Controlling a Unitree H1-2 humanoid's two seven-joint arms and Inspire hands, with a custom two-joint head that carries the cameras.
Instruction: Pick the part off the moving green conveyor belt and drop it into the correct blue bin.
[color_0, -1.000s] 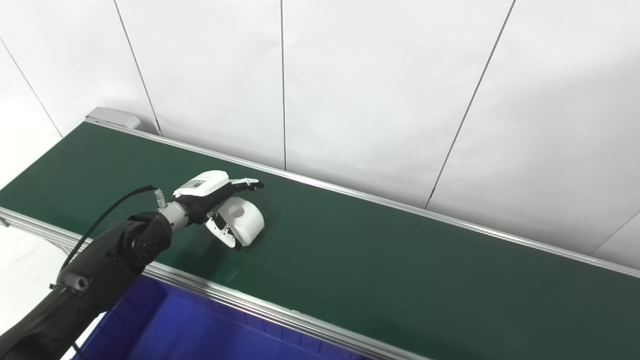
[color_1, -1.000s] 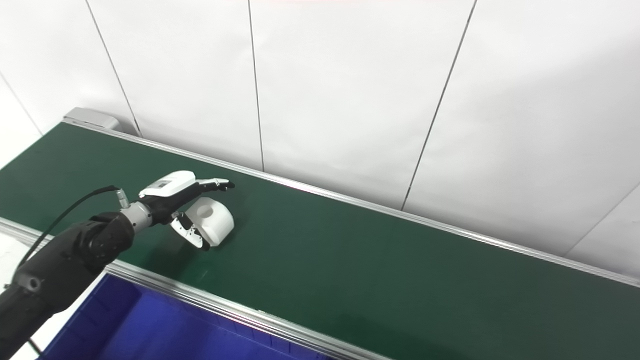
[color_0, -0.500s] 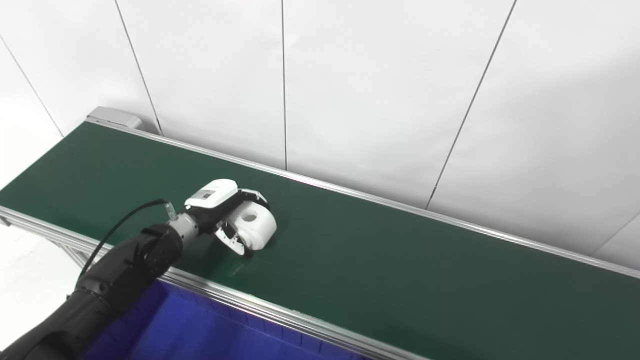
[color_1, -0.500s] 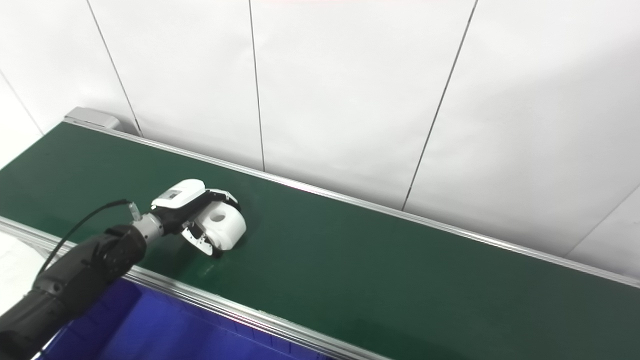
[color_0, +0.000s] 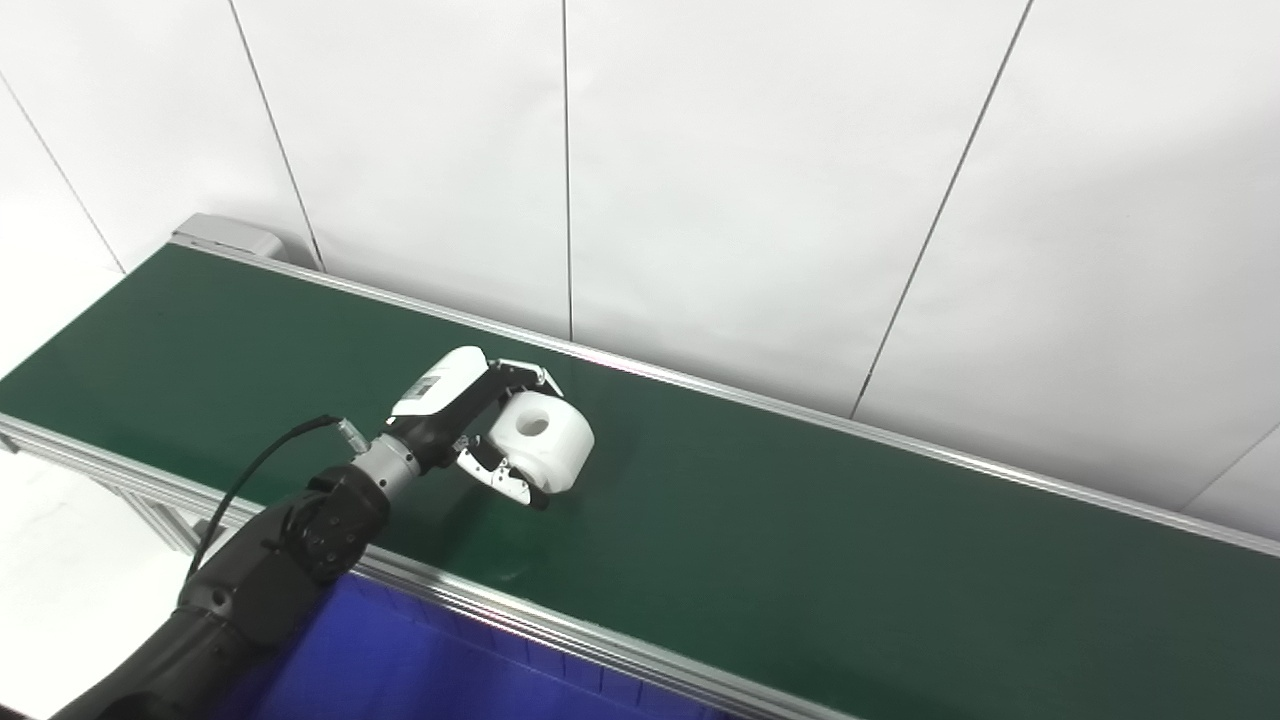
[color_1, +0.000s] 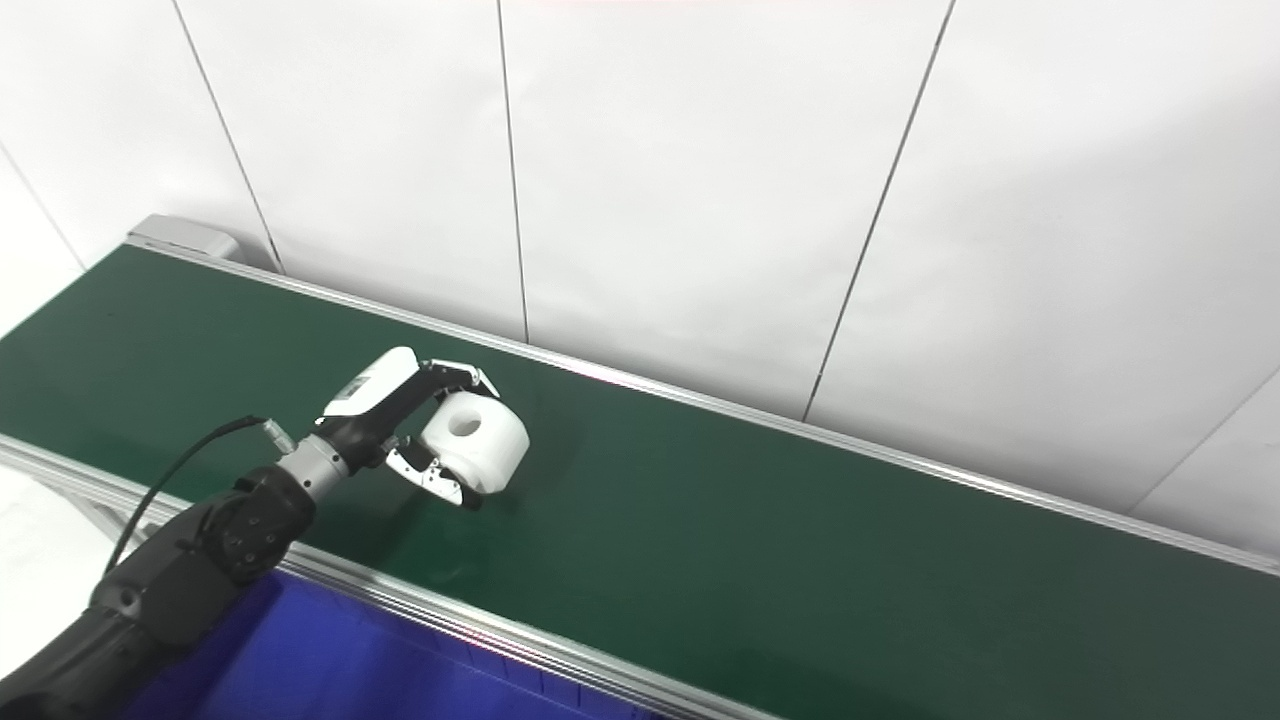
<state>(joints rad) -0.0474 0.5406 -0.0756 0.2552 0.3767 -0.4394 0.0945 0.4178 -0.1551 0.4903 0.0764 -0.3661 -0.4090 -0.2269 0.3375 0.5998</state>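
We find the left robot hand clamped on the white part, just above the green belt. The fingers wrap only its near side; we judge it could slip out short of the blue bin below the hand.

Two head cameras sit side by side, looking down and forward. Both share the belt and wall — the right view is slightly offset.
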